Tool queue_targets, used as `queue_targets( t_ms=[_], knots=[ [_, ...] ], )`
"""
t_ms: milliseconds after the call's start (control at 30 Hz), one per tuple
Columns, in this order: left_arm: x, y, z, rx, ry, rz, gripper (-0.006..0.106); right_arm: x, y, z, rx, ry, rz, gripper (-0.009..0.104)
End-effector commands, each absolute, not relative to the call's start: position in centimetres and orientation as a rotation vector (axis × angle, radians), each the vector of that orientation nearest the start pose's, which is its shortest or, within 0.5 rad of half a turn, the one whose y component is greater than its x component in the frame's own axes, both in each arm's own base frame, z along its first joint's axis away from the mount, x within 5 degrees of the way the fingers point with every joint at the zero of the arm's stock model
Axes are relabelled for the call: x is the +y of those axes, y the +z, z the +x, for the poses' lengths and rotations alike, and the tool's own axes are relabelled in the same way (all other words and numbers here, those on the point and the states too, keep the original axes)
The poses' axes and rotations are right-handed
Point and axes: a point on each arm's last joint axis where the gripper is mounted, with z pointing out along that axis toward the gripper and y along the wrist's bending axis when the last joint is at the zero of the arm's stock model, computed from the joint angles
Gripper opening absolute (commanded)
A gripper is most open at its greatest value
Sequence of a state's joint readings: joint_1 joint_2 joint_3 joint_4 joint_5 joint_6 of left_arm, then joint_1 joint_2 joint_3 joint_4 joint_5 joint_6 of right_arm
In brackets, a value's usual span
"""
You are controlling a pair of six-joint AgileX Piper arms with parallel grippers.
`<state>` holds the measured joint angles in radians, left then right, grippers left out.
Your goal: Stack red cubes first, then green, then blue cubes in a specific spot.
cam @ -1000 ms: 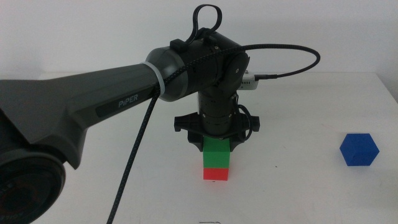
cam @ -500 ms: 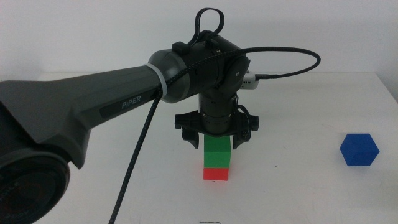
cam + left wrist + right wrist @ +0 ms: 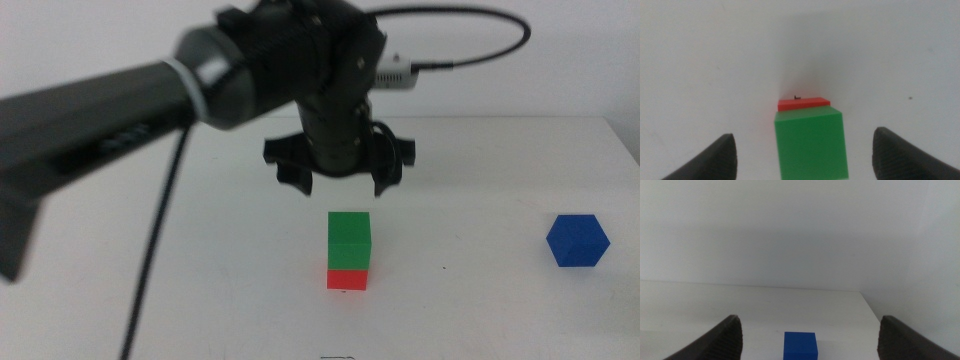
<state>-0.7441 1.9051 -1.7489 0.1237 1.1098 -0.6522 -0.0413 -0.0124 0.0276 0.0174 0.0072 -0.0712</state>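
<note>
Green cube (image 3: 349, 240) sits square on the red cube (image 3: 348, 279) mid-table (image 3: 480, 310). Left gripper (image 3: 340, 180) hangs above the stack, jaws wide apart, gripping nothing. Blue cube (image 3: 577, 241) sits alone well off to the right; right gripper (image 3: 810, 340) is near it, jaws spread wide, also empty.

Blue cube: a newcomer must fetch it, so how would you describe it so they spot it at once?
On the white table, look far to the right of the two-cube stack under the left gripper. The blue cube sits alone there, unlike the green cube stacked on the red cube.
</note>
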Motion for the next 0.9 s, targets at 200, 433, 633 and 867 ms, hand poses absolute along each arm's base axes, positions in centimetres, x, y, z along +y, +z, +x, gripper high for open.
queue_targets(
  t_ms=[200, 433, 633, 867],
  knots=[
    [-22.1, 41.1, 27.1, 2.46, -0.272, 0.346, 0.091, -0.3, 21.5, 5.4, 1.404, -0.101, -0.019, 0.071],
    [-16.6, 47.1, 21.9, 2.264, -0.18, 0.679, 0.091, -0.3, 21.5, 5.4, 1.404, -0.101, -0.019, 0.071],
    [-12.6, 48.9, 17.3, 2.115, -0.281, 0.828, 0.091, -0.3, 21.5, 5.4, 1.404, -0.101, -0.019, 0.071],
    [-9.2, 47.0, 13.7, 1.978, -0.441, 0.745, 0.091, -0.3, 21.5, 5.4, 1.404, -0.101, -0.019, 0.071]
  ],
)
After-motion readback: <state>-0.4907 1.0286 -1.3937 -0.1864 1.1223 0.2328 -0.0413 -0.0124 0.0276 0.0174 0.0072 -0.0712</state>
